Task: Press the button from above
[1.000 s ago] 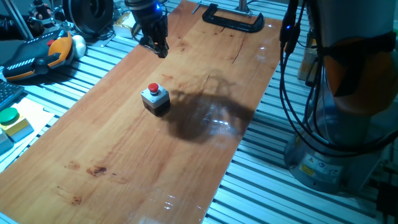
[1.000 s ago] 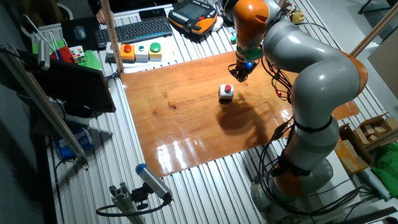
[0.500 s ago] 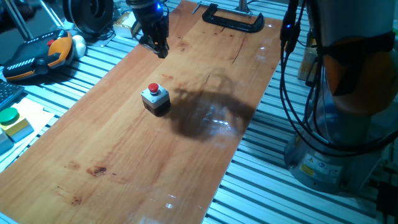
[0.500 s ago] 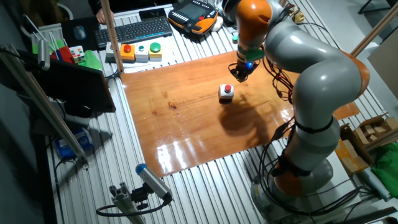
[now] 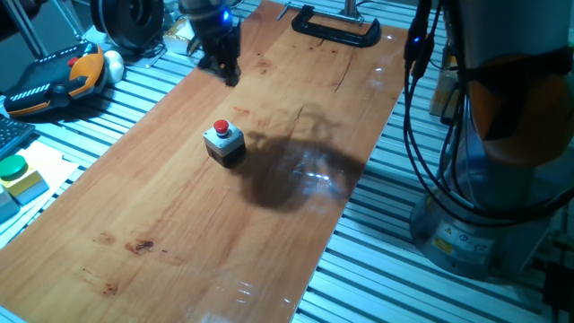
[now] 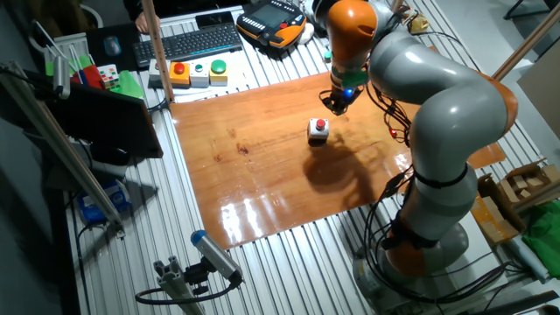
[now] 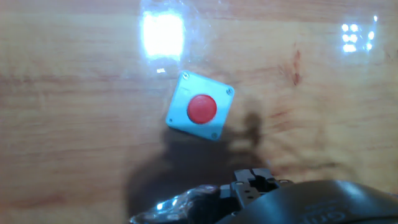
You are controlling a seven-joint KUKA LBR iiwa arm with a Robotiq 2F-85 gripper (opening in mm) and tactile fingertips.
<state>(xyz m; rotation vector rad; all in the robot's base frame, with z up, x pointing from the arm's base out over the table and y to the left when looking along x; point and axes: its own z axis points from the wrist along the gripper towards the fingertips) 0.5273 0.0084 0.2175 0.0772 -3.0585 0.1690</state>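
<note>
The button (image 5: 221, 133), a red round cap on a grey and black cube housing, sits on the wooden board (image 5: 179, 233) left of its middle. From the other fixed view the button (image 6: 319, 129) lies just below the hand. My gripper (image 5: 228, 74) hangs above the board, beyond the button and off to its far side, touching nothing. In the hand view the button (image 7: 201, 107) shows from above, a little left of centre, with my gripper (image 7: 255, 182) at the bottom edge. The fingertips are dark and small, so no gap can be made out.
A black clamp (image 5: 336, 27) grips the board's far end. A green button on a yellow box (image 5: 16, 175) and an orange pendant (image 5: 54, 81) lie left of the board. The arm's base (image 5: 484, 215) and cables (image 5: 421, 135) stand to the right.
The gripper has barely moved above the board's far end. The button has not moved.
</note>
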